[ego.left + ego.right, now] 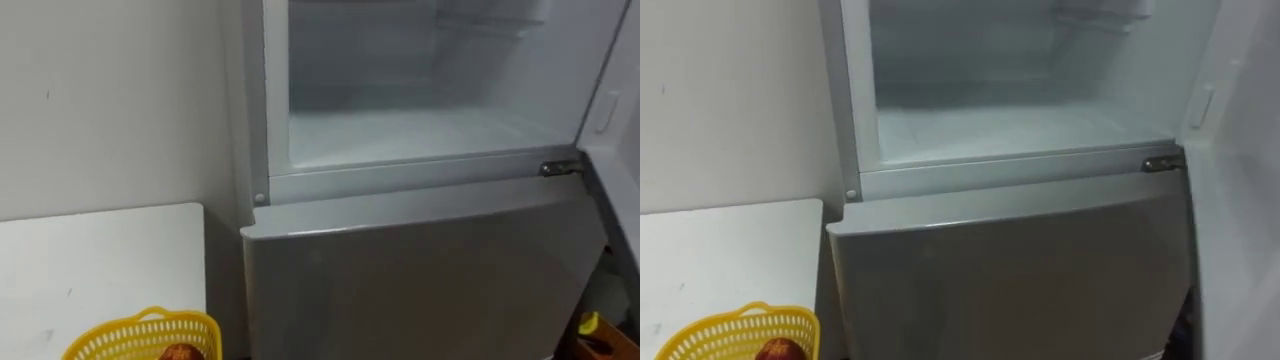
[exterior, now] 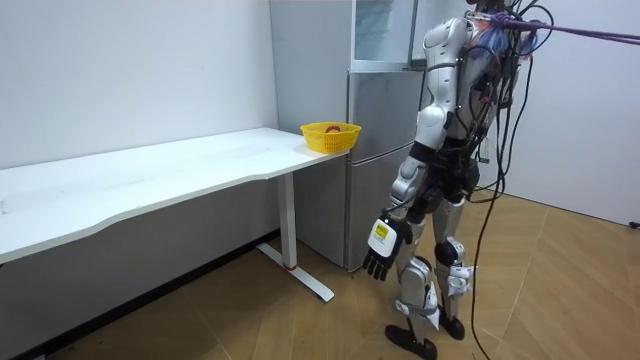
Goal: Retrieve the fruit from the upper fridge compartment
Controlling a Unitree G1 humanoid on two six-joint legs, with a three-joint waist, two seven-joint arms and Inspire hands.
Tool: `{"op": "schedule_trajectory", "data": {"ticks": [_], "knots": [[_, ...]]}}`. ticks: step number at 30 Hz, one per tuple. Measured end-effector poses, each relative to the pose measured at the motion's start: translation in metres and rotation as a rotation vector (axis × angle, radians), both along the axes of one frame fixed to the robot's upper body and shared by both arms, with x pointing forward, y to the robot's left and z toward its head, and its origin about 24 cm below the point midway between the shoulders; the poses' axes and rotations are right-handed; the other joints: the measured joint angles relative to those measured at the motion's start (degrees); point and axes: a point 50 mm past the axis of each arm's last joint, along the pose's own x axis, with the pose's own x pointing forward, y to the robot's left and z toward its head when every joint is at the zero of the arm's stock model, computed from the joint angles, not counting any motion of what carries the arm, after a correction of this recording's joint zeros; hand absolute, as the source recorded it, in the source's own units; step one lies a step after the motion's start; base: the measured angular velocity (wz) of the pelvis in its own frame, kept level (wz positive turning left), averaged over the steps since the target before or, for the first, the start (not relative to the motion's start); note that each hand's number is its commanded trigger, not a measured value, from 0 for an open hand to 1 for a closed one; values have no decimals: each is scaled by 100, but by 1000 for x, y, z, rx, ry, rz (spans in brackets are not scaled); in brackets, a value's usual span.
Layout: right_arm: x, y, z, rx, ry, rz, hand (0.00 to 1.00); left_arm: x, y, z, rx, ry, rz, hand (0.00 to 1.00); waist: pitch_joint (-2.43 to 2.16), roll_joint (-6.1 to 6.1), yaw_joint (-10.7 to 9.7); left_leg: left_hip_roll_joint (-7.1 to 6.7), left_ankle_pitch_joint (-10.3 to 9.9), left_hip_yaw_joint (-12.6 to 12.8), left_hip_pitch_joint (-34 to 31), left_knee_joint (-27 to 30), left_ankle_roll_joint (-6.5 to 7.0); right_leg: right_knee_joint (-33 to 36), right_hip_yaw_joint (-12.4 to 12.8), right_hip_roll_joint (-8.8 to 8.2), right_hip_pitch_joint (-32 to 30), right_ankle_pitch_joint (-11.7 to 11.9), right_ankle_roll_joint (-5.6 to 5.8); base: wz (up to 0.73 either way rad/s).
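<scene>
Both eye views face the fridge [image 1: 400,270], its upper compartment [image 1: 420,130] open; at lower left a reddish item [image 1: 780,350] lies in the yellow basket [image 1: 730,335] on the white table [image 1: 720,260]. In the room view the robot stands at the fridge, its left hand [image 2: 380,250] hanging by its thigh with fingers relaxed and empty, well apart from the basket.

We see a long white table [image 2: 150,175] standing along the pale wall [image 2: 120,70] on a wooden floor [image 2: 560,290]; a yellow basket [image 2: 330,136] sits at its corner, near the edge.
</scene>
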Motion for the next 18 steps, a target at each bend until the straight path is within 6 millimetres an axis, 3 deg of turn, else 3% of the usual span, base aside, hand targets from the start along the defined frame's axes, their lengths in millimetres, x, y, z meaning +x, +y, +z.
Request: {"op": "schedule_trajectory", "data": {"ticks": [18], "knots": [[16,34,-11,-194,59,236,0,0,2,0,6,18,1,0,-20,-65,288,-1,-4,-110,-9,2,1,10,-32,35,124,13,-4,2]]}}
